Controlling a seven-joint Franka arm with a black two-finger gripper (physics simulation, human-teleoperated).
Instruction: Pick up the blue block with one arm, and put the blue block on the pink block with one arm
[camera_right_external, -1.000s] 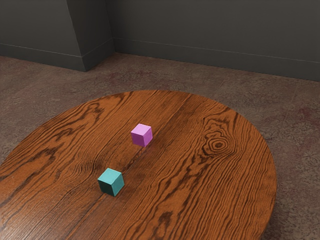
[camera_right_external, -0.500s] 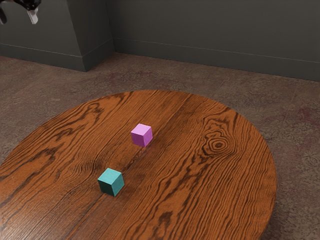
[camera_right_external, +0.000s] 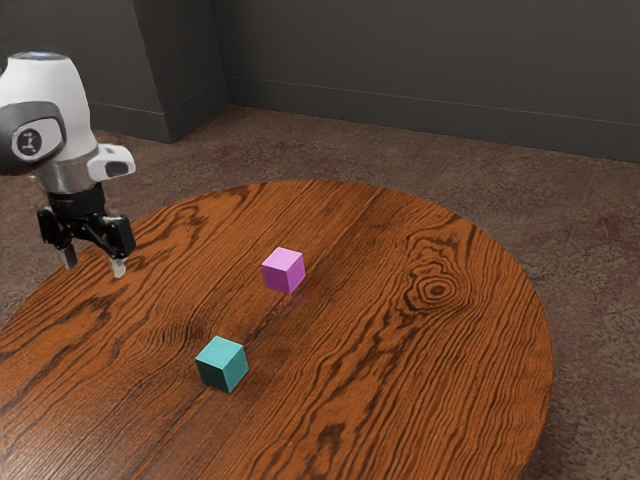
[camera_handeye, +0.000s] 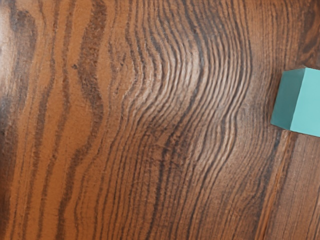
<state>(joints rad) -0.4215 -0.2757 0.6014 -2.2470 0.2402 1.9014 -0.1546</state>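
The blue block (camera_right_external: 221, 363), a teal-blue cube, rests on the round wooden table (camera_right_external: 420, 330) toward its front. The pink block (camera_right_external: 283, 269) sits near the table's middle, apart from the blue one and farther back. My gripper (camera_right_external: 92, 263) hangs above the table near the exterior view's left, well to the left of both blocks, open with nothing between its fingers. In the wrist view the blue block (camera_handeye: 299, 101) shows at the edge, off to one side of my hand, with bare wood (camera_handeye: 150, 125) under the hand.
The table's curved edge (camera_right_external: 545, 350) runs along the exterior view's right. Brown floor (camera_right_external: 560, 200) surrounds the table, and dark walls (camera_right_external: 420, 60) stand behind it.
My arm has come down from the upper left corner of the exterior view to just above the table's left part. Both blocks have stayed put.
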